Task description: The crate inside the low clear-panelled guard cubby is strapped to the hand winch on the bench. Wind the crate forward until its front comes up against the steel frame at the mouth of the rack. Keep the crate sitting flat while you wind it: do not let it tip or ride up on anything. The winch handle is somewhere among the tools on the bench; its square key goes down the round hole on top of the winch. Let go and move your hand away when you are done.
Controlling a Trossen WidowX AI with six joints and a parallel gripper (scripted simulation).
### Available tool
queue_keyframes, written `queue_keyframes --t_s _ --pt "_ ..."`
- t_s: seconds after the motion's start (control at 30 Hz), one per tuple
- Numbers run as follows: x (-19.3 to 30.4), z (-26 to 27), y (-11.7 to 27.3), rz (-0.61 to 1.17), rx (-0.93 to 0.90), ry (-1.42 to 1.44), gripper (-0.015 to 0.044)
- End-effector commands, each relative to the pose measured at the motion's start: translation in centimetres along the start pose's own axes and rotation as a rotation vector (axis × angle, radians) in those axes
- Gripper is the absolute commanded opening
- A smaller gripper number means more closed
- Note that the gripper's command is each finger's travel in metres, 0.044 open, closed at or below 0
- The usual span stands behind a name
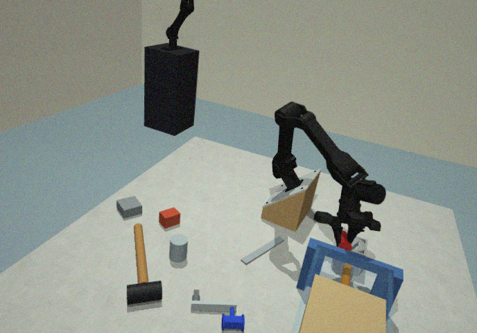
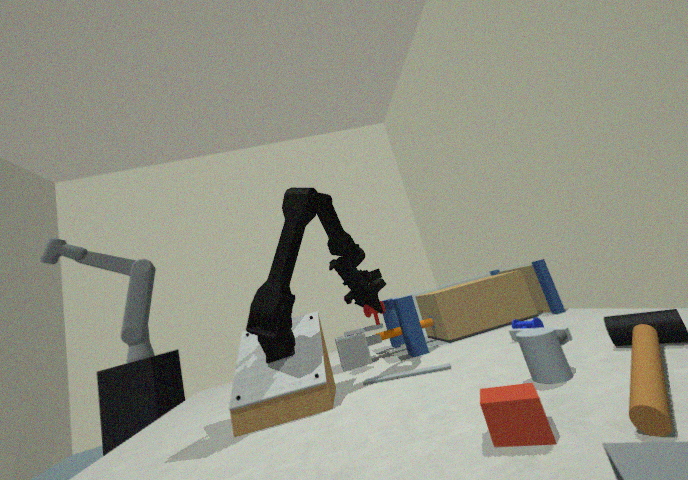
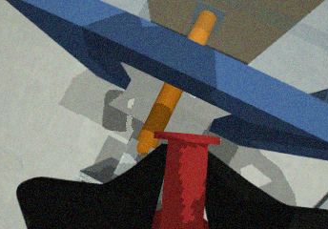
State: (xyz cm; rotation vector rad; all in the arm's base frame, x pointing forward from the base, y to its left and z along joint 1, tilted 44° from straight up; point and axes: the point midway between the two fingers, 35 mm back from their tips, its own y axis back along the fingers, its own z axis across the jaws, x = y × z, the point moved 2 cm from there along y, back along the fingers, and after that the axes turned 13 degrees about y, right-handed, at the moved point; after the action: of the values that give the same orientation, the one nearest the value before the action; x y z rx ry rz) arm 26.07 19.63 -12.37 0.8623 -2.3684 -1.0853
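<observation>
My gripper (image 1: 344,235) (image 2: 377,308) (image 3: 182,151) is shut on the red winch handle (image 1: 345,246) (image 2: 377,318) (image 3: 191,176). In the exterior view the handle's stem points down, beside and above the grey winch (image 2: 351,352), near its strap side. The key's lower end and the round hole are hidden in the wrist view. The orange strap (image 1: 346,272) (image 2: 390,333) (image 3: 158,114) runs from the winch through the blue steel frame (image 1: 357,258) (image 2: 413,333) (image 3: 172,54) to the tan crate (image 1: 345,310) (image 2: 481,306) (image 3: 272,24). The crate's front stands behind the frame, with a gap.
The blue frame's top bar is close beside the held handle. A grey flat bar (image 1: 263,250) (image 2: 413,373) lies near the arm's wooden wedge base (image 1: 286,218) (image 2: 282,413). A mallet (image 1: 144,292) (image 2: 648,367), red block (image 1: 169,218) (image 2: 517,416), grey cylinder (image 1: 178,249) and blue piece (image 1: 233,322) are farther away.
</observation>
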Motion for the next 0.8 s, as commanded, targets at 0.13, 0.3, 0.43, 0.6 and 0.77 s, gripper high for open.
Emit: queue_keyframes --t_s 0.13,0.3,0.43,0.6,0.77 --pt "-1.1 1.4 -0.4 -0.003 -0.019 -0.012 0.0" --pt "-1.6 1.9 -0.6 -0.004 -0.019 -0.012 0.0" --pt "-2.0 2.4 -0.7 -0.004 -0.02 -0.013 0.0" --pt "-2.4 3.1 -0.7 -0.004 -0.02 -0.013 0.0" --pt "-2.8 3.8 -0.8 -0.005 -0.02 -0.013 0.0"
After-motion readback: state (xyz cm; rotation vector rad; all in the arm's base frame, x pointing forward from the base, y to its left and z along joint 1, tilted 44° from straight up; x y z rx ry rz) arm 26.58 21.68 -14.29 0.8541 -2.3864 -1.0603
